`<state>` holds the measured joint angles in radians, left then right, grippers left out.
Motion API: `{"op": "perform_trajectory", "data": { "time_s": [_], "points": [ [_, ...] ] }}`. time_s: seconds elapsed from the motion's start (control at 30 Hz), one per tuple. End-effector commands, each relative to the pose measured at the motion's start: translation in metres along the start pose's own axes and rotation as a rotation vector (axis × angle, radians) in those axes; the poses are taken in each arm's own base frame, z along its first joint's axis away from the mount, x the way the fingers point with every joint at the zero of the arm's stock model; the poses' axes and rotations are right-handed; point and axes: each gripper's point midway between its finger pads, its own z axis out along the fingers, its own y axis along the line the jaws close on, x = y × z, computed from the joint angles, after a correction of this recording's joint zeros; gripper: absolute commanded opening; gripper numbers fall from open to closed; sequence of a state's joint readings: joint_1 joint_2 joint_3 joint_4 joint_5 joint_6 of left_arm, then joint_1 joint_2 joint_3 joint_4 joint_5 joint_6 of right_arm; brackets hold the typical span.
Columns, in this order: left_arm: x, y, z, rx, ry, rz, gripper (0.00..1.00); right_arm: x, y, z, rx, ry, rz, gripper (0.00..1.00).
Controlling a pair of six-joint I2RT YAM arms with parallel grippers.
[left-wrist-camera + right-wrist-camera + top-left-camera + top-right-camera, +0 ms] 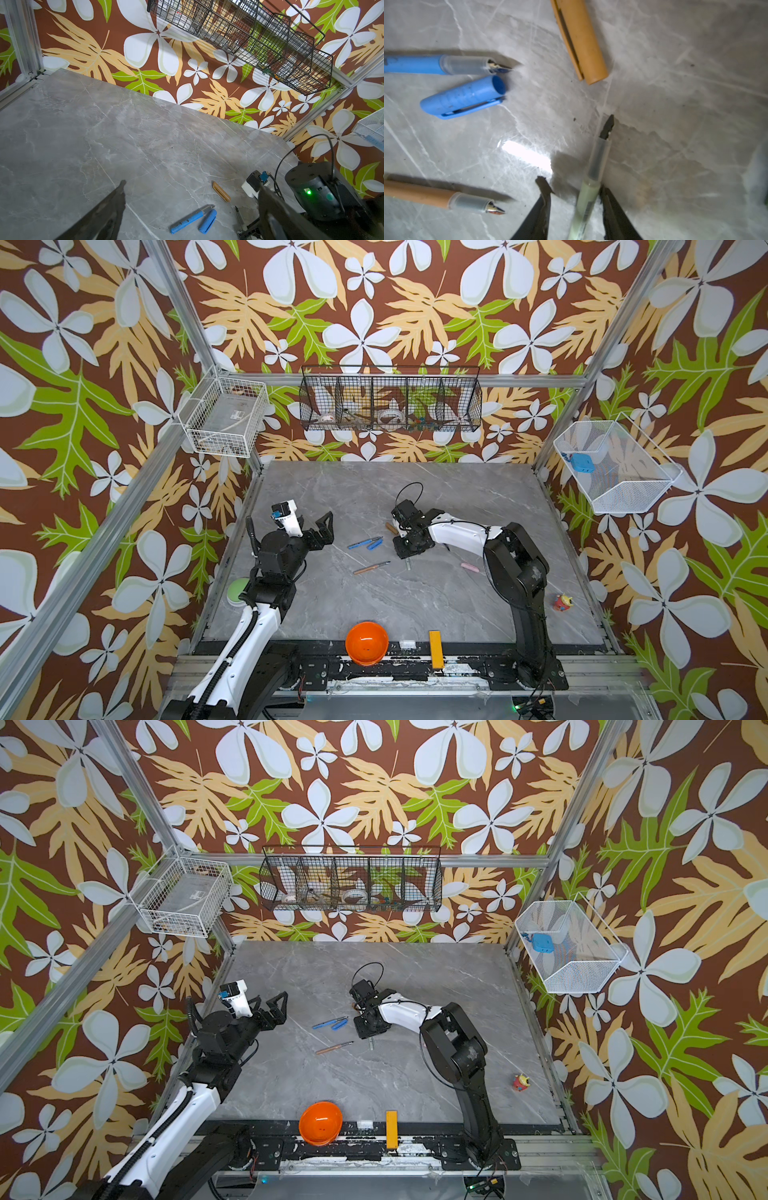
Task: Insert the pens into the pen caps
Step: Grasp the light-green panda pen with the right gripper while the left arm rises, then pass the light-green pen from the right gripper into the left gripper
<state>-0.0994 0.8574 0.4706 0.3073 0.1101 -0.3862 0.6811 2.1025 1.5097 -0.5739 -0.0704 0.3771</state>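
Near the middle of the worktop (415,605) the pale green pen (588,193) lies between the fingers of the right gripper (572,185). One finger touches the barrel, the other stands off with a gap, so the jaws straddle the pen without clamping it. Its dark tip points away from the gripper. Just beside, toward the left edge, the blue pen (363,542) and blue cap (375,546) lie side by side, uncapped. The brown pen (370,568) lies nearer the front, and the brown cap (390,527) sits apart on the gripper's far side. A short pink piece (470,567) lies toward the right edge; pen or cap, cannot tell. The left gripper (322,531) hangs over the left side, jaws wide apart, holding nothing. At the front edge are an orange bowl (367,643) and a yellow bar (435,649); a red toy (563,601) stands near the right edge.
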Motion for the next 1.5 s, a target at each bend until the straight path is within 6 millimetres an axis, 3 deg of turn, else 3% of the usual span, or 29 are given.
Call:
{"op": "perform_trajectory", "data": {
  "time_s": [0.0, 0.1, 0.37, 0.63, 0.87, 1.07, 1.3, 1.47],
  "points": [
    [0.001, 0.000, 0.000, 0.013, -0.018, 0.005, 1.00, 0.009, -0.008, 0.006, 0.046, 0.037, -0.009, 0.39],
    [0.004, 0.000, 0.000, 0.016, -0.016, 0.002, 1.00, 0.008, -0.011, 0.009, 0.060, 0.035, -0.010, 0.37],
    [0.004, -0.001, 0.000, 0.020, -0.012, 0.007, 1.00, 0.013, -0.012, 0.015, 0.065, 0.052, -0.016, 0.19],
    [0.008, -0.002, 0.005, 0.032, 0.009, -0.011, 1.00, 0.005, -0.010, 0.002, 0.031, -0.021, 0.000, 0.04],
    [0.016, -0.007, 0.006, 0.064, 0.036, -0.015, 1.00, -0.014, -0.006, -0.016, -0.020, -0.110, 0.020, 0.01],
    [0.042, -0.029, 0.013, 0.149, 0.128, 0.002, 1.00, -0.043, -0.005, -0.054, -0.147, -0.283, 0.071, 0.00],
    [0.076, -0.079, 0.021, 0.374, 0.264, -0.023, 1.00, -0.064, -0.010, -0.108, -0.426, -0.529, 0.194, 0.00],
    [0.090, -0.116, 0.016, 0.602, 0.309, -0.130, 1.00, -0.068, 0.012, -0.148, -0.612, -0.664, 0.148, 0.01]
  ]
}}
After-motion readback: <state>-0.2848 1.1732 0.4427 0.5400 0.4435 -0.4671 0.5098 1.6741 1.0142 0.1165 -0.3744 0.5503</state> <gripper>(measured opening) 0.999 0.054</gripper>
